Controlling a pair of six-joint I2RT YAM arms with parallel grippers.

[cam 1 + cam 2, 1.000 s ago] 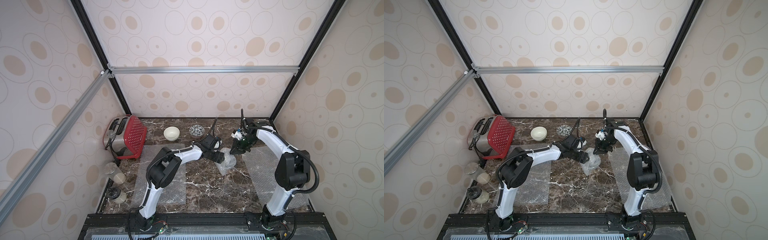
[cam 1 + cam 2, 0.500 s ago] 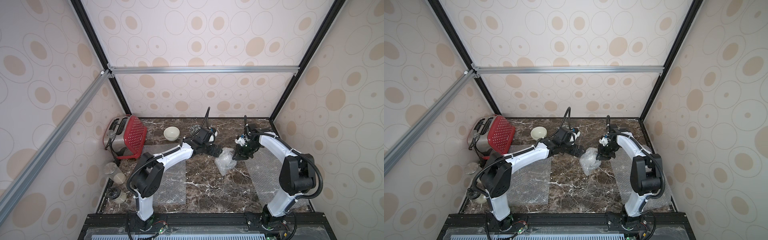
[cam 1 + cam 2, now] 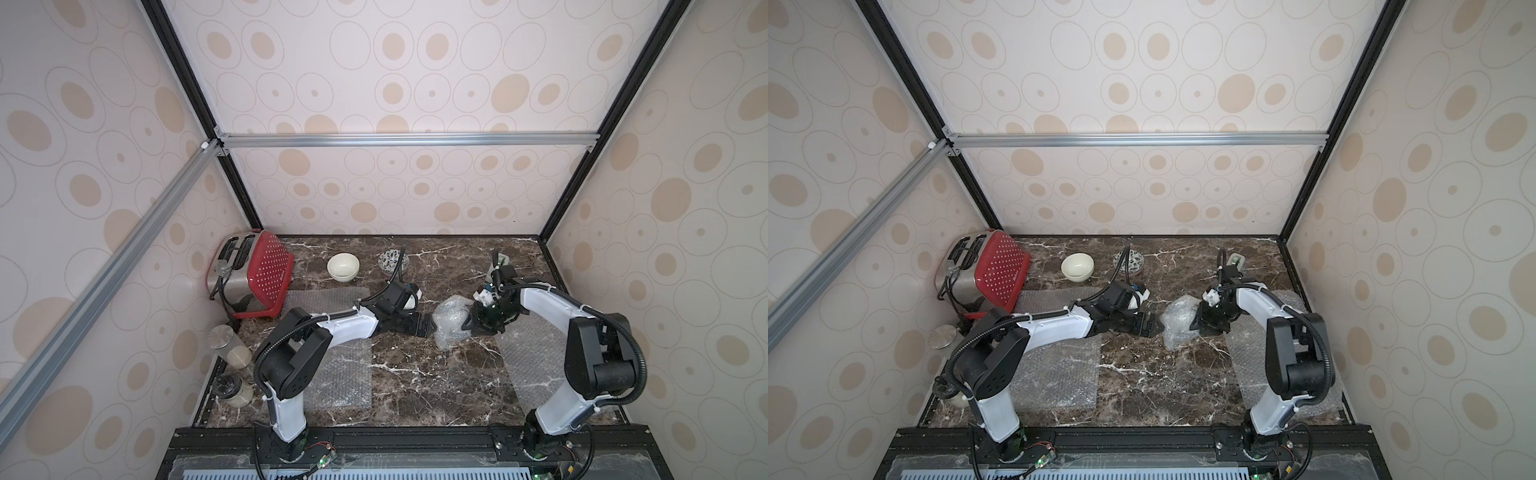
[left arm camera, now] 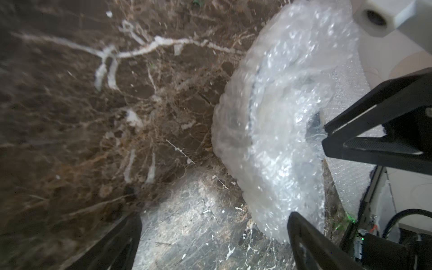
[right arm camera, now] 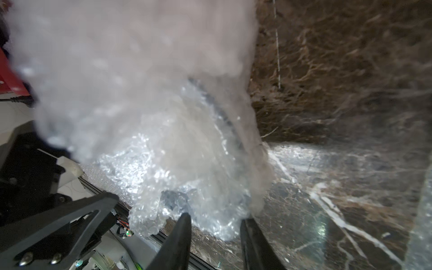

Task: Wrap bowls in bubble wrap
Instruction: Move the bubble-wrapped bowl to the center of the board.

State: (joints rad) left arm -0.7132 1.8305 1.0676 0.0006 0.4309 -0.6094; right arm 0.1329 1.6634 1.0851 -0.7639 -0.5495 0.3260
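A crumpled bundle of bubble wrap [image 3: 451, 322] [image 3: 1177, 322] lies mid-table, and a bowl's dark rim shows faintly through it [image 4: 280, 128] [image 5: 163, 140]. My left gripper [image 3: 428, 326] [image 4: 214, 233] stands wide open at the bundle's left side, one finger [image 4: 308, 245] by its edge. Opposite it, my right gripper [image 3: 473, 326] [image 5: 216, 224] is open, with the bundle's lower edge hanging loose between its tips. A cream bowl [image 3: 343, 267] and a leaf-patterned bowl [image 3: 392, 259] sit bare at the back. Flat sheets of bubble wrap lie at the left [image 3: 340, 374] and the right [image 3: 528, 361].
A red and steel toaster [image 3: 253, 282] stands at the back left. Two lidded glass jars [image 3: 230, 353] [image 3: 232, 388] stand along the left wall. Dark marble table [image 3: 415, 374] lies between the two sheets.
Both grippers have shifted toward the table's front beside the bundle. The right jaws have spread apart and let go of the wrap. The left arm's elbow has swung left.
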